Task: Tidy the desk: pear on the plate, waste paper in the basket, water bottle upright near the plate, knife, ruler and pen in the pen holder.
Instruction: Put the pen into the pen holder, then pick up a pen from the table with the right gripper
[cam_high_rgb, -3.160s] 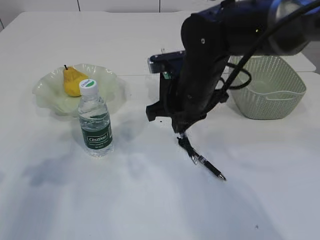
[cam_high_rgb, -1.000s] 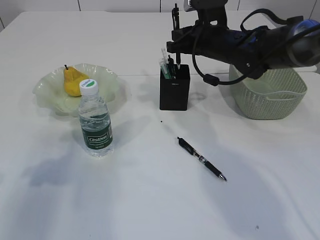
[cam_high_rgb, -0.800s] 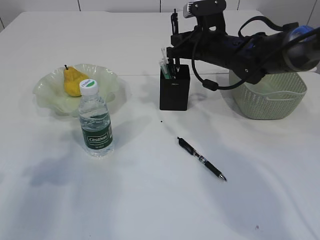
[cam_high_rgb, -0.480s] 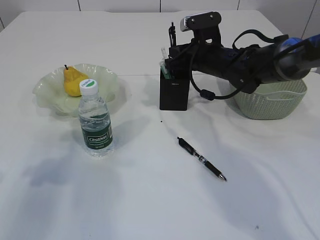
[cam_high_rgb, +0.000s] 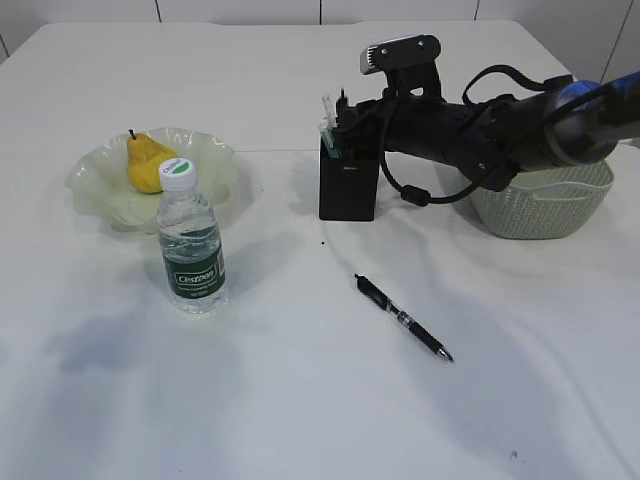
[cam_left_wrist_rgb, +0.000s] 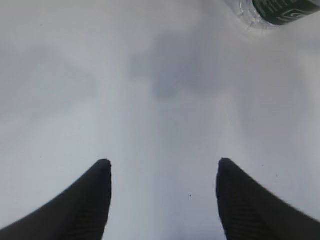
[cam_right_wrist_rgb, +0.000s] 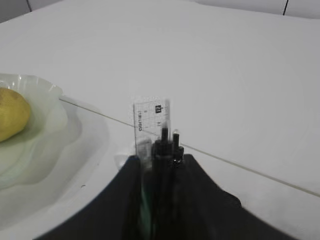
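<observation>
My right gripper hangs right over the black pen holder. A black pen stands between its fingers with a gap on the left side, so it is open. The clear ruler sticks up from the holder behind it. A second black pen lies on the desk. The pear sits on the green plate, and the water bottle stands upright in front. My left gripper is open over bare desk. The teal knife stands in the holder beside the ruler. Waste paper is not visible.
The sage-green basket stands at the right, partly behind my right arm. In the left wrist view, the bottle's base shows at the top right edge.
My right gripper has come down onto the pen holder. The pen sticks out less above its fingers than half a second ago.
</observation>
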